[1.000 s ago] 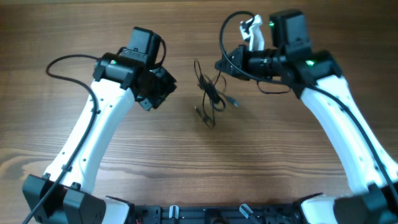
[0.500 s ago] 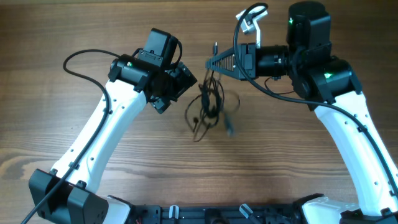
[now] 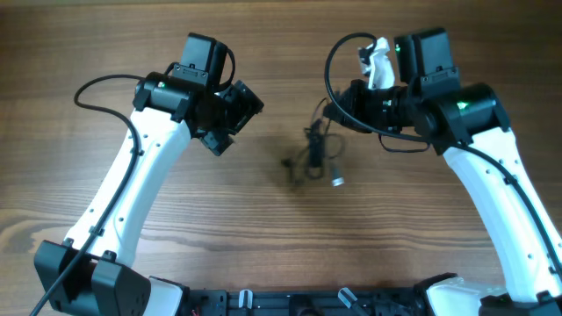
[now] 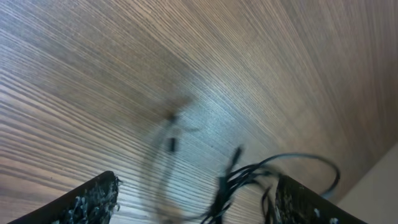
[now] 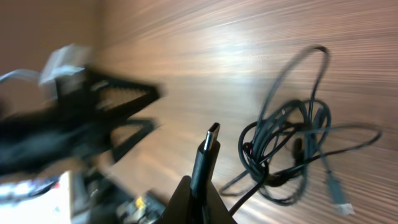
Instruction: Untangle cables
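Only the cables [image 3: 313, 156] stand between left pincer [image 3: 235, 123] and right pincer [image 3: 338, 104].

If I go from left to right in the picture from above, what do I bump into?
The left gripper, jaws open → cables → right gripper, pinching one cable's plug.

From overhead I get bright, even light on the table [image 3: 105, 35], with only a soft shadow under the cables [image 3: 313, 156], which are smeared by motion while everything around them is crisp. On the left wrist view a pale glare sits on the wood just above the cables, and the strands left of the bunch blur to ghosts. On the right wrist view the plug [image 5: 207, 152] and cables look fairly sharp, but everything to their left is dim, streaked blur.
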Controlling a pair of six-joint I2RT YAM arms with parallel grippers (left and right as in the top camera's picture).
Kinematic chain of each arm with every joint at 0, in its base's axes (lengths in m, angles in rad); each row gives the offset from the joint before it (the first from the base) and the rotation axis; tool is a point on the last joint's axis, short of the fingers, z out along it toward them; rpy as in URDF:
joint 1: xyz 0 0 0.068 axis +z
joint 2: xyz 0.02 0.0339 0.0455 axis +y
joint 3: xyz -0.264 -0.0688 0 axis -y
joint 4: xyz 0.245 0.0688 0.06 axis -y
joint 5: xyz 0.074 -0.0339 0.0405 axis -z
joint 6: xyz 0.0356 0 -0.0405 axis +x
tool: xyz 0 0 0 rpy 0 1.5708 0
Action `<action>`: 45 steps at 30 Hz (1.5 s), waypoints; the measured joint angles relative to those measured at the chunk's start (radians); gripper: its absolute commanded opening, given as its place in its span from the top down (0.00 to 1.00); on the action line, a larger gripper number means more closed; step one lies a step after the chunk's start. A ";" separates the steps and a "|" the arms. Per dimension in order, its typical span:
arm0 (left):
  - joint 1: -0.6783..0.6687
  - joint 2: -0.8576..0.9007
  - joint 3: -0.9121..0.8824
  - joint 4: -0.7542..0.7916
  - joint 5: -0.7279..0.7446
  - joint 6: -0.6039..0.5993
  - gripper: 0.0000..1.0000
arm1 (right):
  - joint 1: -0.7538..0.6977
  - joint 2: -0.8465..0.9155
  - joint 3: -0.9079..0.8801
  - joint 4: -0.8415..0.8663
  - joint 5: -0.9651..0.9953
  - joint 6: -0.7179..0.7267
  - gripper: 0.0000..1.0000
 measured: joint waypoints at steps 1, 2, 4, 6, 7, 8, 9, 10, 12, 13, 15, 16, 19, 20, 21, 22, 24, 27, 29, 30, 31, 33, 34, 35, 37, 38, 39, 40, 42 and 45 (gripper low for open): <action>0.000 0.000 0.000 0.000 0.003 0.000 0.16 | 0.000 0.004 0.000 -0.004 0.022 0.003 0.96; -0.002 0.000 0.000 0.000 0.008 0.000 0.16 | 0.000 0.018 0.000 -0.016 0.080 0.018 0.96; -0.006 0.000 0.000 -0.003 0.011 0.001 0.16 | 0.000 0.038 -0.001 -0.042 0.143 0.053 0.96; -0.008 0.000 0.000 -0.004 0.011 0.002 0.16 | 0.000 0.060 -0.002 -0.056 0.190 0.081 0.96; -0.009 0.000 0.000 -0.004 0.011 0.004 0.16 | 0.000 0.071 -0.002 -0.058 0.203 0.090 0.96; -0.010 0.000 0.000 -0.005 0.011 0.004 0.16 | 0.000 0.085 -0.002 -0.059 0.217 0.099 0.96; -0.010 0.000 0.000 -0.005 0.011 0.005 0.16 | 0.000 0.098 -0.002 -0.059 0.228 0.105 0.96; -0.010 0.000 0.000 -0.005 0.011 0.005 0.16 | 0.000 0.108 -0.002 -0.061 0.235 0.109 0.91; -0.010 0.000 0.000 -0.005 0.011 0.005 0.16 | 0.000 0.132 -0.002 -0.066 0.237 0.111 0.78; -0.010 0.000 0.000 -0.005 0.011 0.005 0.16 | 0.000 0.146 -0.002 -0.065 0.233 0.098 0.70; -0.010 0.000 0.000 -0.006 0.011 0.005 0.16 | 0.005 0.170 -0.002 -0.059 0.210 0.072 0.46; -0.010 0.000 0.000 -0.006 0.010 0.005 0.16 | 0.010 0.180 -0.003 -0.051 0.194 0.054 0.37; -0.010 0.000 0.000 -0.005 0.010 0.005 0.16 | 0.035 0.215 -0.003 -0.027 0.140 0.016 0.16; -0.010 0.000 0.000 -0.004 0.010 0.005 0.16 | 0.047 0.227 -0.003 -0.023 0.121 -0.005 0.15; -0.010 0.000 0.000 -0.002 0.010 0.005 0.16 | 0.055 0.234 -0.003 -0.023 0.112 -0.014 0.14; -0.010 0.000 0.000 -0.002 0.010 0.005 0.16 | 0.061 0.238 -0.003 -0.023 0.100 -0.026 0.13; -0.010 0.000 0.000 -0.002 0.010 0.005 0.16 | 0.065 0.239 -0.003 -0.023 0.085 -0.041 0.10; -0.010 0.000 0.000 -0.003 0.010 0.005 0.23 | 0.045 0.238 -0.003 -0.023 0.072 -0.061 0.00; -0.010 0.000 0.000 -0.004 0.010 0.010 0.27 | 0.017 0.238 -0.003 -0.024 0.066 -0.069 0.00; -0.010 0.000 0.000 -0.004 0.007 0.012 0.29 | 0.001 0.238 -0.003 -0.027 0.066 -0.070 0.00; -0.012 0.000 0.000 -0.003 0.005 0.013 0.31 | -0.022 0.238 -0.003 -0.032 0.066 -0.071 0.00; -0.019 0.001 -0.006 0.000 -0.008 0.016 0.32 | -0.060 0.238 -0.003 -0.046 0.068 -0.071 0.00; -0.026 0.001 -0.014 0.006 -0.013 0.019 0.32 | -0.079 0.238 -0.003 -0.056 0.069 -0.071 0.00; -0.033 0.004 -0.022 0.010 -0.014 0.019 0.33 | -0.091 0.238 -0.003 -0.065 0.077 -0.071 0.00; -0.055 0.016 -0.039 0.024 -0.019 0.019 0.33 | -0.108 0.238 -0.003 -0.073 0.096 -0.071 0.00; -0.070 0.031 -0.050 0.037 -0.021 0.019 0.34 | -0.112 0.238 -0.003 -0.073 0.109 -0.072 0.00; -0.087 0.048 -0.058 0.050 -0.024 0.019 0.34 | -0.112 0.238 -0.003 -0.074 0.124 -0.074 0.00; -0.106 0.069 -0.064 0.061 -0.025 0.019 0.34 | -0.112 0.238 -0.003 -0.074 0.130 -0.074 0.00; -0.142 0.109 -0.069 0.077 -0.027 0.015 0.36 | -0.111 0.238 -0.003 -0.074 0.141 -0.074 0.00; -0.195 0.173 -0.071 0.099 -0.027 -0.010 0.36 | -0.111 0.238 -0.003 -0.074 0.148 -0.074 0.00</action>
